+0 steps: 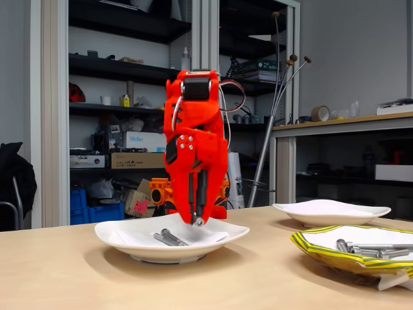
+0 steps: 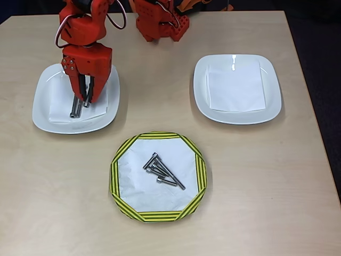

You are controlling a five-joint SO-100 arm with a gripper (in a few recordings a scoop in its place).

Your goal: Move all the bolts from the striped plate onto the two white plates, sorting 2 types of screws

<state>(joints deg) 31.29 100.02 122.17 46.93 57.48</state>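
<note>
My red gripper (image 1: 197, 221) (image 2: 86, 100) points down over the left white plate (image 1: 116, 235) (image 2: 41, 109), shut with nothing between the fingertips, just above the plate. Two long bolts (image 1: 169, 237) (image 2: 75, 108) lie side by side in that plate, next to the gripper. The striped plate (image 1: 322, 253) (image 2: 114, 176) holds several bolts (image 1: 369, 249) (image 2: 162, 170), long and short, in a loose pile. The other white plate (image 1: 361, 212) (image 2: 200, 96) holds only a white paper sheet.
The arm's red base (image 2: 160, 21) stands at the table's far edge. White paper lines each plate. In the fixed view, shelves and a side desk (image 1: 342, 123) stand behind the table. Bare tabletop (image 2: 160, 101) lies between the plates.
</note>
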